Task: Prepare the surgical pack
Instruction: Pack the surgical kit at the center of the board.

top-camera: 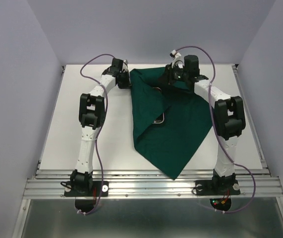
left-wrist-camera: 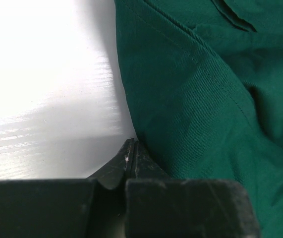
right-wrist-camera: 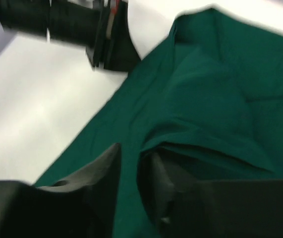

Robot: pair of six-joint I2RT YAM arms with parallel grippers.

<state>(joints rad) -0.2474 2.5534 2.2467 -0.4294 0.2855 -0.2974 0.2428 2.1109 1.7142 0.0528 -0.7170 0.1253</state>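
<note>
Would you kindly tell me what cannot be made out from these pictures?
Tray contents: top view, the drape covers all but a corner.
Right gripper: right wrist view is blurred, so whether its jaws hold cloth is unclear.
Left gripper: left wrist view, shut jaws meet the drape's edge; any pinch is hidden.

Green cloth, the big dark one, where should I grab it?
Pinch the large dark green cloth drape at its pointed near corner, coming from the robot's side. That tip lies flat and alone over the metal rail at the white table's front edge, away from the bumpy folds.
</note>
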